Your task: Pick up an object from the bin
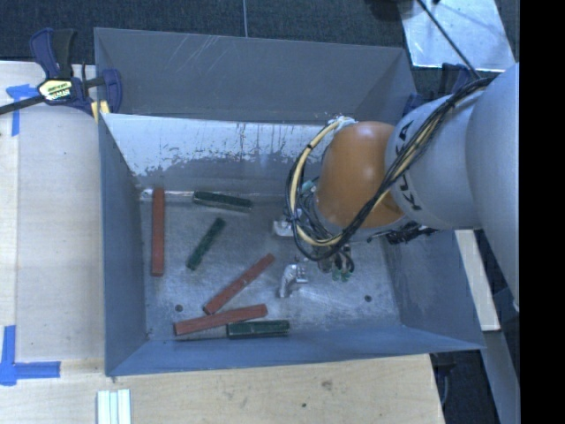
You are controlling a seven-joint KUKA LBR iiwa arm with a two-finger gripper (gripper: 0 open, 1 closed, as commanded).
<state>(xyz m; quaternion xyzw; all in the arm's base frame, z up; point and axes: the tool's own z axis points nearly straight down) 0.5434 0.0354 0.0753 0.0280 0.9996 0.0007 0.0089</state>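
A robot arm (459,166) reaches into a grey metal bin (119,237), its jaws low over the floor just right of a slanted reddish-brown stick (238,283), their opening impossible to tell, with other brown sticks (157,232) and green sticks (205,243) scattered leftward.

Grey bin (124,237), arm (459,166) at rt, brown sticks (238,283), green sticks (205,243) mid-left
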